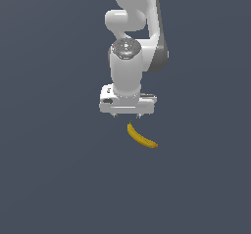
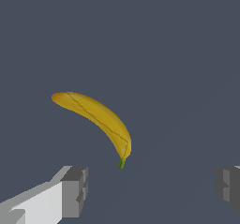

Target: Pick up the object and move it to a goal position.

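Observation:
The object is a small curved yellow banana point(image 1: 141, 136) with an orange-brown tip and a greenish stem, lying on the dark grey floor. It also shows in the wrist view point(image 2: 96, 115). My white gripper point(image 1: 126, 115) hangs just above and behind the banana's stem end, pointing down. In the wrist view the gripper point(image 2: 150, 190) is open, with its two grey fingertips point(image 2: 75, 191) wide apart and nothing between them. The banana lies ahead of the fingers, apart from them, its stem nearest the gap.
The dark grey floor point(image 1: 49, 179) spreads flat around the banana in every direction. The white arm point(image 1: 135, 22) rises behind the gripper. No goal marker shows in either view.

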`<state>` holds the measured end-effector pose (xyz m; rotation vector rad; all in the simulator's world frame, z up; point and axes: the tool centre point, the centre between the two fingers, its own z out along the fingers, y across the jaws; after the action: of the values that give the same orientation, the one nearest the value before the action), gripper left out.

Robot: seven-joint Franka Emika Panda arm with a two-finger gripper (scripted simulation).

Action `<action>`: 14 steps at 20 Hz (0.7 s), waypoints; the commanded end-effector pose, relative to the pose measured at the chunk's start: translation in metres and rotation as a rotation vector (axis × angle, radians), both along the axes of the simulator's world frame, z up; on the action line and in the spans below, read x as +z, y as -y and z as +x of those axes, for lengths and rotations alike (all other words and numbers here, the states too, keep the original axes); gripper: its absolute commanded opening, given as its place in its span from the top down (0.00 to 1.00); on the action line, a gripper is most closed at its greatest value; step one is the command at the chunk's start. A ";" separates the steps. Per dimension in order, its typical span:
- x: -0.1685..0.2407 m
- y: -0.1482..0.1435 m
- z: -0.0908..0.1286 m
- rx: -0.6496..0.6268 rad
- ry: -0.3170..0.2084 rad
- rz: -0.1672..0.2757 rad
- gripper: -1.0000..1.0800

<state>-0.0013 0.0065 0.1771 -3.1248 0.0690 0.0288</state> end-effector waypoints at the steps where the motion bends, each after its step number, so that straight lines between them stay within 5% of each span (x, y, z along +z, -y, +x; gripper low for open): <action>1: 0.000 0.000 0.000 0.000 0.000 0.000 0.04; 14: -0.007 0.002 0.000 0.001 -0.002 0.019 0.04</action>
<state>-0.0016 0.0042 0.1702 -3.1074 0.0637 0.0331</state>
